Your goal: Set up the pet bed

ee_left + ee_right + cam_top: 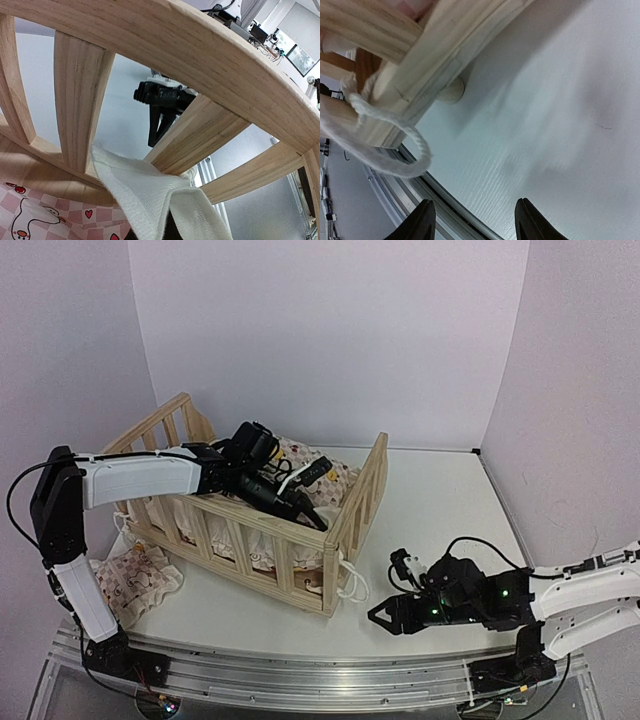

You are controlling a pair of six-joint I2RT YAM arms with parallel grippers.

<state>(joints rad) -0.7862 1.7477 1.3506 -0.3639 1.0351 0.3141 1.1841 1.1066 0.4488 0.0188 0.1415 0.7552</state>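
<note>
The pet bed's pine frame (pixel 345 515) stands left of centre, with the pink-checked duck cushion (pixel 310 465) lying inside it. My left gripper (pixel 310 515) reaches down inside the near slatted rail. In the left wrist view it (pixel 170 232) is shut on a white woven tie strap (pixel 145 192) that runs out between the slats (pixel 82 100). My right gripper (pixel 385 615) rests low over the table right of the bed's near corner, open and holding nothing (pixel 475 201). A white cord loop (pixel 395 162) hangs from that corner post.
A ruffled cream piece of printed fabric (pixel 135 575) lies on the table outside the bed's left end. White tie strings (pixel 350 585) dangle at the near right corner. The metal rail (pixel 300 675) runs along the table's near edge, and walls close in behind and on both sides.
</note>
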